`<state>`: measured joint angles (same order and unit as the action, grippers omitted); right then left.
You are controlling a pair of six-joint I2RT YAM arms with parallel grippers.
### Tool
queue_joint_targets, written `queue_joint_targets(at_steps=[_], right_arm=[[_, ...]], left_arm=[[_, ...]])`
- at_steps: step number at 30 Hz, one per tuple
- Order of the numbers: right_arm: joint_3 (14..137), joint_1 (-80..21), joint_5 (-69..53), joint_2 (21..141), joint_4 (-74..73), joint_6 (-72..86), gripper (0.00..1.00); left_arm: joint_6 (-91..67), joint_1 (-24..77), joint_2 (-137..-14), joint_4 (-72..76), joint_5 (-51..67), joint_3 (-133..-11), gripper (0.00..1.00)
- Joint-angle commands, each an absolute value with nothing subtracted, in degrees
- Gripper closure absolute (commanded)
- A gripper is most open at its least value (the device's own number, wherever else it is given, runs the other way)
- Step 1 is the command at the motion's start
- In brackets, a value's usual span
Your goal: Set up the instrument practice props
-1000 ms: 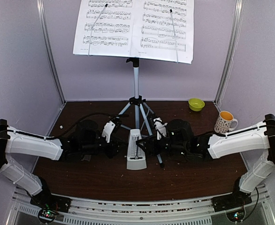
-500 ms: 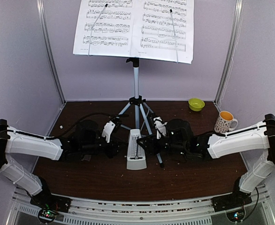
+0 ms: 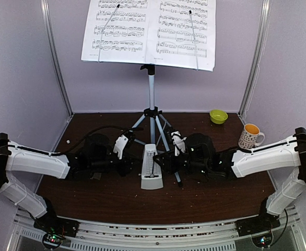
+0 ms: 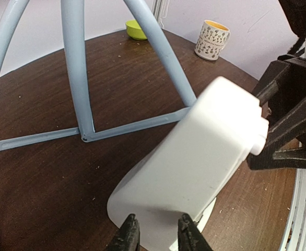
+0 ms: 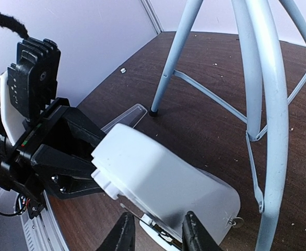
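The silver tripod music stand (image 3: 151, 89) stands at the back with two sheet-music pages (image 3: 116, 29) (image 3: 184, 31) on its desk. The white pyramid metronome (image 3: 152, 170) stands upright in front of it. My left gripper (image 3: 133, 166) is at its left side and my right gripper (image 3: 164, 161) at its right side. In the left wrist view my gripper (image 4: 155, 238) has its tips a narrow gap apart against the metronome (image 4: 195, 162). The right gripper (image 5: 158, 235) stands the same against the metronome (image 5: 163, 178). The clear cover (image 5: 126, 116) lies flat on the table to the left of the metronome.
A yellow-green bowl (image 3: 218, 116) and a white mug (image 3: 250, 136) with an orange inside stand at the back right. The stand's legs (image 4: 74, 68) (image 5: 260, 78) spread close behind the metronome. Booth walls close in the left, back and right sides.
The right gripper has shifted very slightly beside the metronome. The metronome and the left arm have not visibly moved.
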<state>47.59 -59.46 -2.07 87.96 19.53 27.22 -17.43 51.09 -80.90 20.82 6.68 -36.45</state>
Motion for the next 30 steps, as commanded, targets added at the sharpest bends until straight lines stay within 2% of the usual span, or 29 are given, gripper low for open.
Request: queue_joint_targets(at_steps=[1,5,12,15,24,30], right_arm=[[46.1,-59.6,-1.4,85.5,20.5,27.0,0.68],[45.5,-59.8,-2.6,85.0,22.0,27.1,0.6],[47.0,-61.2,-1.4,85.7,21.8,27.8,0.29],[48.3,-62.3,1.0,86.2,20.7,27.9,0.21],[53.1,-64.1,10.4,88.2,13.5,28.4,0.16],[51.2,-63.5,14.5,86.0,10.7,29.3,0.19]], left_arm=[[-16.7,51.0,-79.9,22.0,7.1,-37.4,0.73],[-16.7,51.0,-79.9,22.0,7.1,-37.4,0.73],[-16.8,51.0,-79.6,21.8,6.6,-37.4,0.73],[-16.9,51.0,-79.4,21.7,6.3,-37.2,0.73],[-17.0,50.9,-78.9,21.6,5.8,-37.0,0.71],[-17.1,51.0,-78.2,21.4,5.5,-36.8,0.71]])
